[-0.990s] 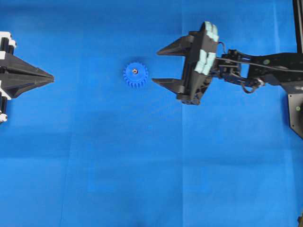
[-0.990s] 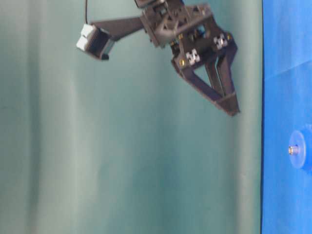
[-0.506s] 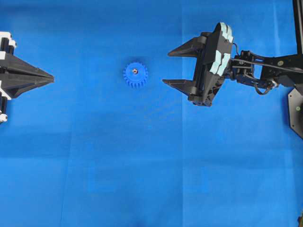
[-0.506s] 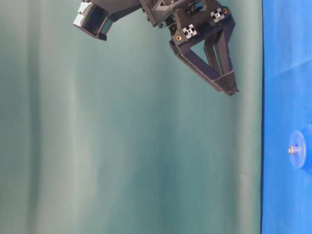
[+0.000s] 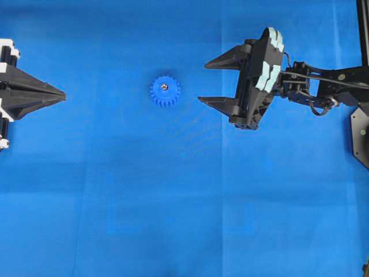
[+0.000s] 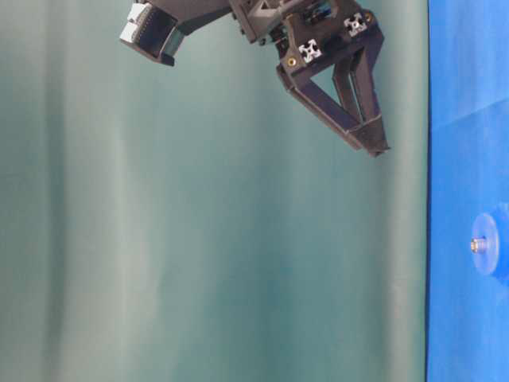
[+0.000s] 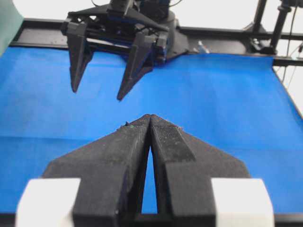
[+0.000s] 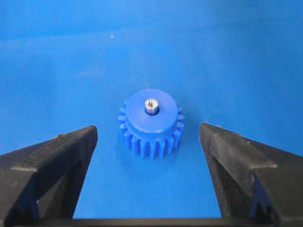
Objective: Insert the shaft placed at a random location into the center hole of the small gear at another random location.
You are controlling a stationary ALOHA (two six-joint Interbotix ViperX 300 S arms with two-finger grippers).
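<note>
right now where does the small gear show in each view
Overhead: small gear left of centre, above the middle.
Table-level: at the right edge, seen edge-on.
Left wrist: not in view.
Right wrist: centre, between the open tool's fingers.
Shared landmark: the shaft in its hub.

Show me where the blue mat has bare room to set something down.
Bare mat spans the near half, below the gear. Bare too between the gear and the shut left gripper. Tightest: the strip between the gear and the open right gripper.
</note>
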